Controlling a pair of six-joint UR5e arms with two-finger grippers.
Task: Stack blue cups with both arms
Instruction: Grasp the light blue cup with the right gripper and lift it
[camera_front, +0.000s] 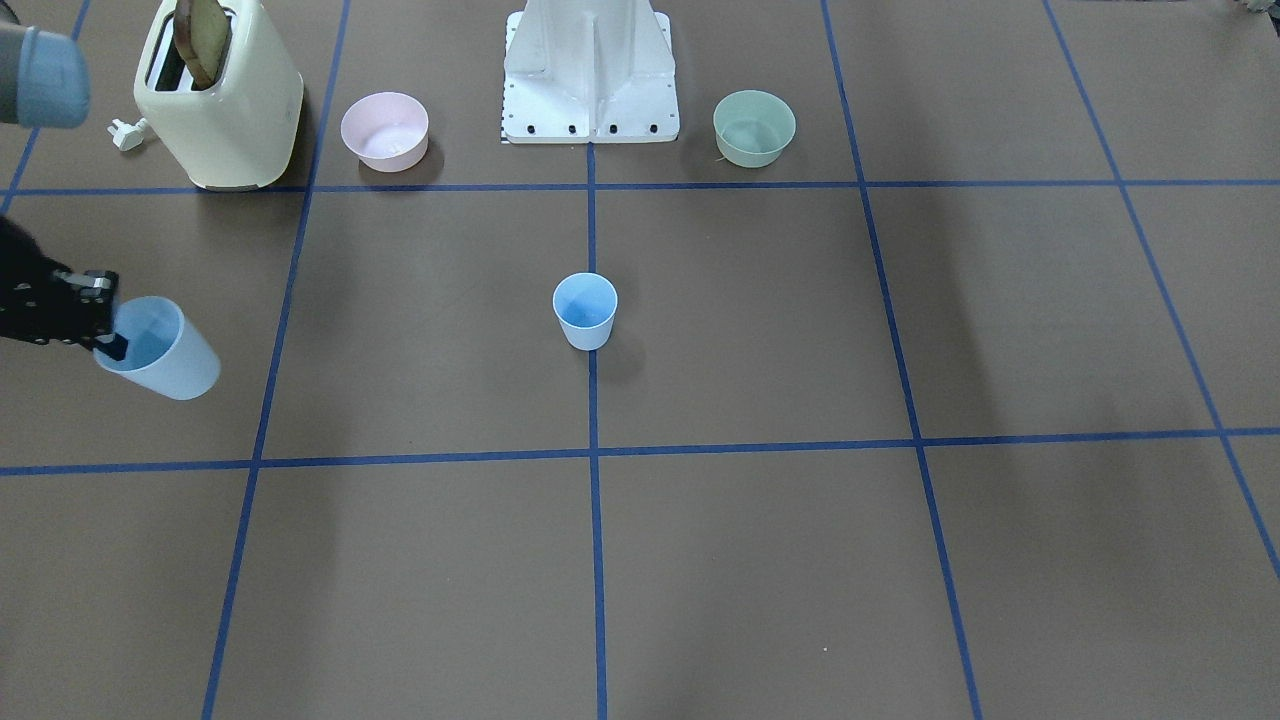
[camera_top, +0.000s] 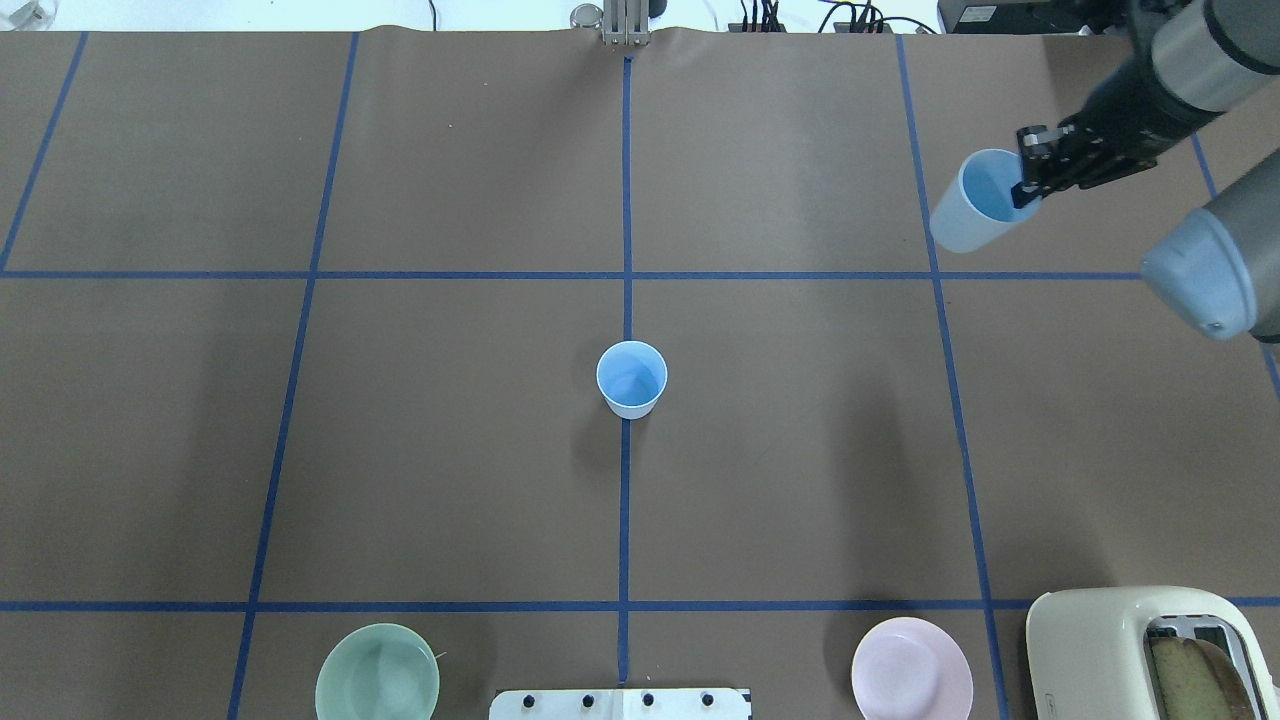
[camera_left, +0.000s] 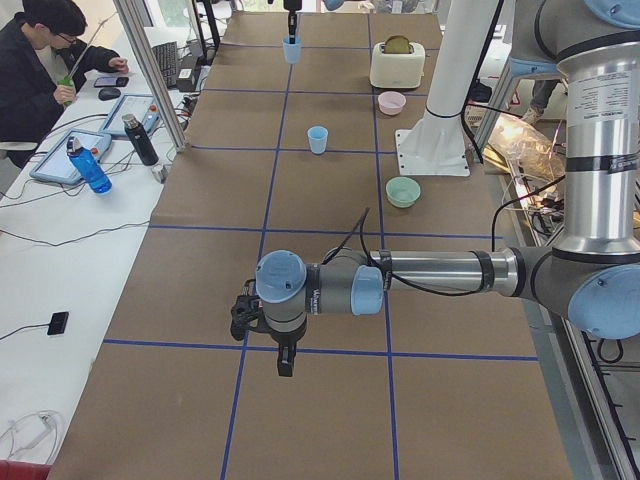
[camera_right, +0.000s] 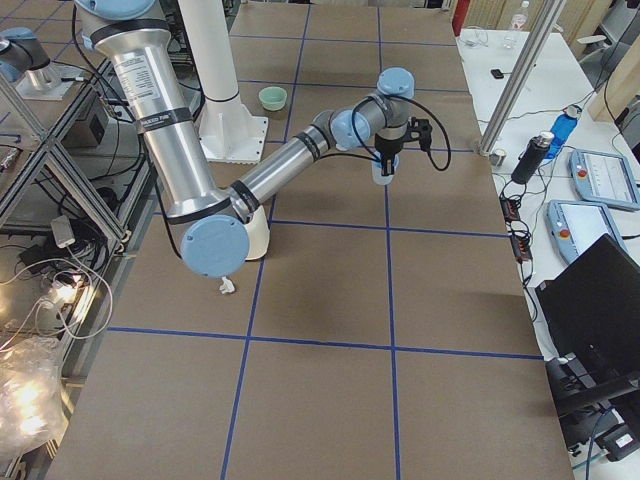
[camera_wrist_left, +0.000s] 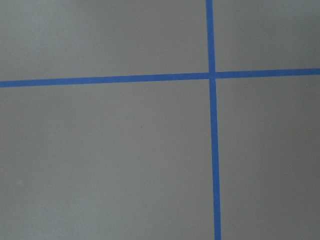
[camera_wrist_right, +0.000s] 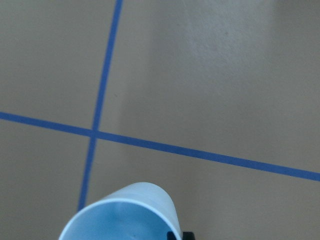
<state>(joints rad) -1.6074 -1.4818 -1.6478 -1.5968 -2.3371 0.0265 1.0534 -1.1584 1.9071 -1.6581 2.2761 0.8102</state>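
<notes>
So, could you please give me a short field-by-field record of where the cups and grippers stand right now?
held blue cup: gripped at its rim by the right gripper
centre blue cup: upright at mid-table, nothing touching it
left gripper: far from both cups; open or shut unclear
stacked: not yet
nearby: pink bowl, green bowl, toaster

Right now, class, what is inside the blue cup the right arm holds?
Inside the held blue cup: one black finger of the right gripper, pinching its wall. Otherwise bare blue interior; the finger hides a patch.
</notes>
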